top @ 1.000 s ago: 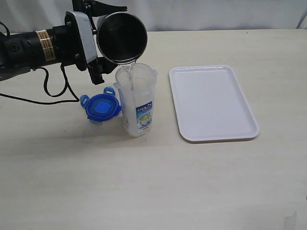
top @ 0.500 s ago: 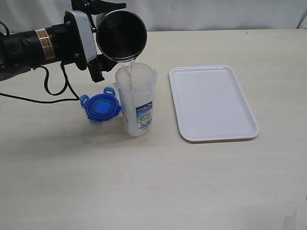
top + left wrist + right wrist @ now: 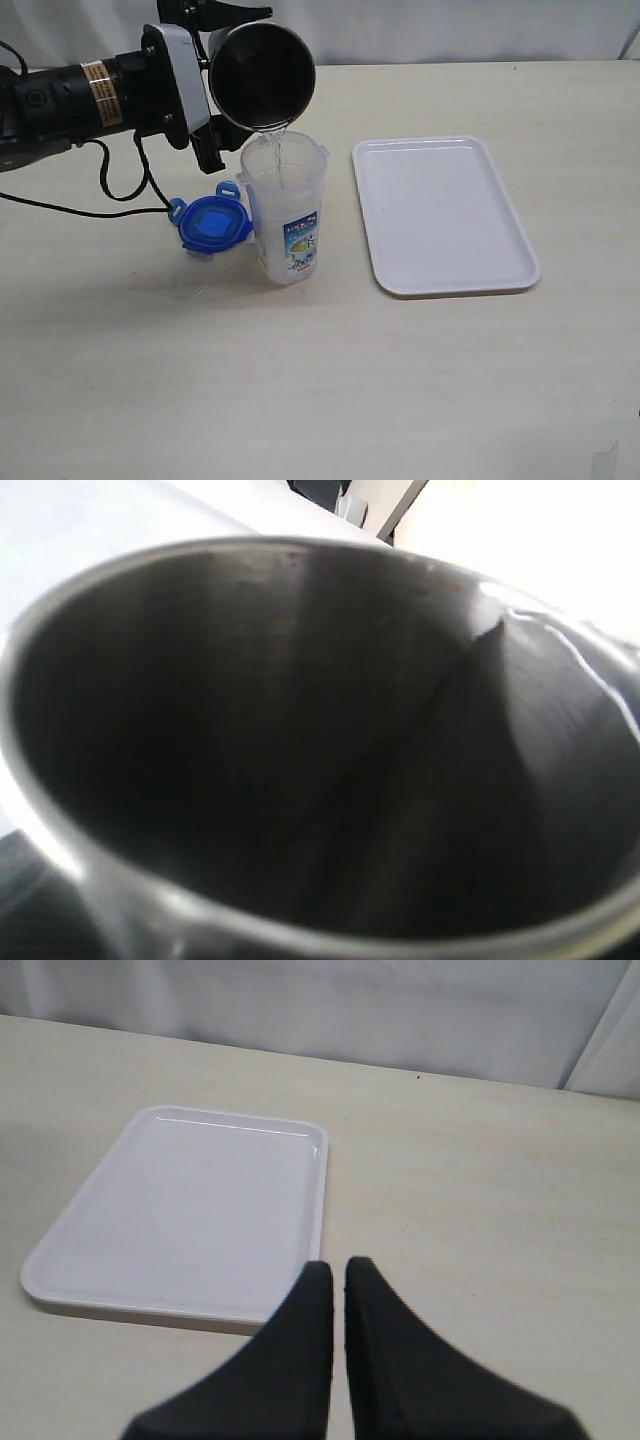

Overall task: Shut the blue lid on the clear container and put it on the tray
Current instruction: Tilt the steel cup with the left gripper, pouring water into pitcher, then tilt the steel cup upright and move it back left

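Left gripper is clamped on the grey metal cup, tipped over so its mouth hangs right above the open clear container, with a thin trickle of water running in. The container stands upright on the table. The blue lid lies flat just beside it, on the left arm's side. The tray sits near the container's other side. Right gripper hovers well away from the tray, its 2 fingers pressed together on nothing.

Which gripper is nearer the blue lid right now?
Left. The left gripper holds a metal cup over the clear container beside the blue lid; the right gripper is away from the tray, outside the exterior view.
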